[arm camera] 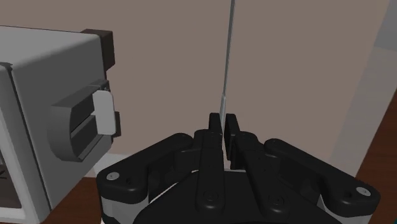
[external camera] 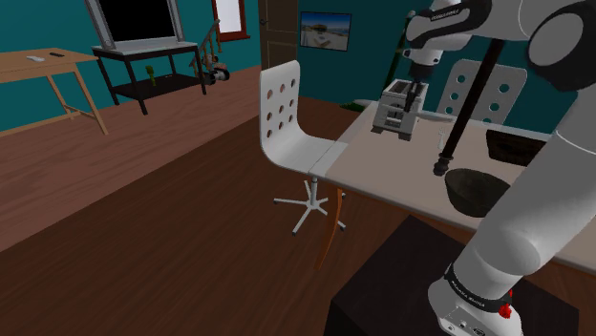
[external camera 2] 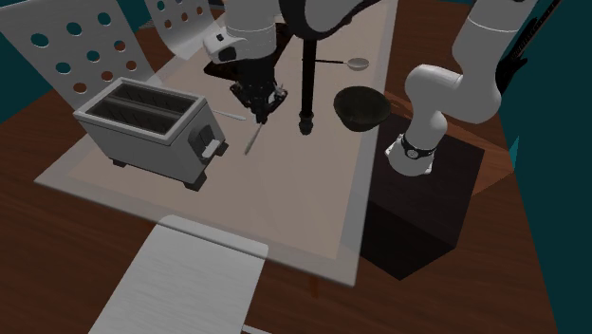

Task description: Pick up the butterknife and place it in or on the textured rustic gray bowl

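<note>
- Butterknife – a thin pale strip – runs straight out from the gripper, whose two black fingers are pressed together on its near end.
- Held by the end like this, most of its length reaches ahead of the fingers. That probably suits laying it across a bowl's rim, though it leaves a long lever that could swing.
- In the second exterior view the knife slants from the gripper toward the table. Whether its far tip touches the top cannot be told.
- The toaster stands just beside the gripper, its lever facing the fingers. Gripping at the end keeps the hand off that box, it seems.
- The dark bowl sits well apart from the gripper, toward the arm's stand, with a tall black post upright between the two.
- That post is the likely hazard – a carry to the bowl would need to go round or over it.
- No brand or wording can be read on the toaster or the knife.
- A band round the arm's base carries marks too small to make out.
</note>
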`<state>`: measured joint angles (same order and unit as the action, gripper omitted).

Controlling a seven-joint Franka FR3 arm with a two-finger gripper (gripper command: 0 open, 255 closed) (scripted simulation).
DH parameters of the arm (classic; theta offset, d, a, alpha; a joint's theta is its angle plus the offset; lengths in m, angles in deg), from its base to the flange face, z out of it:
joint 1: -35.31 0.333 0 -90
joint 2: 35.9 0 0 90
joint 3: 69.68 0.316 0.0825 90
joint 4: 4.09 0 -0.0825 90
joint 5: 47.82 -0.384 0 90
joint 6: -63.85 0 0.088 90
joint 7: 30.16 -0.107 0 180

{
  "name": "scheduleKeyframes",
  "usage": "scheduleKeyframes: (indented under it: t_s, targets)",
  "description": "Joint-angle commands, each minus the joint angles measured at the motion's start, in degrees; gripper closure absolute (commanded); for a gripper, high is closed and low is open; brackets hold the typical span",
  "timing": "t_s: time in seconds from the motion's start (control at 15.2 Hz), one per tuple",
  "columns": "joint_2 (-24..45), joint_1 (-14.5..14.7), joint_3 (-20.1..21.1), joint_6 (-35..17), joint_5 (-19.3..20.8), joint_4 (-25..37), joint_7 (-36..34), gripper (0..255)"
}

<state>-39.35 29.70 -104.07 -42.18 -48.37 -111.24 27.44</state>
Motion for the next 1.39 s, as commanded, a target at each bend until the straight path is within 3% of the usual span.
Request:
scheduleKeyframes:
  t_s: [0.0,0.59,1.32]
  targets:
    - [-5.4,0.0,0.6,-0.5,3.2,-5.0,-1.6,255]
    - [-28.3,-5.1,5.6,2.9,13.3,-22.8,-6.8,255]
    - [-54.5,-14.5,10.8,15.4,18.2,-37.0,-6.3,255]
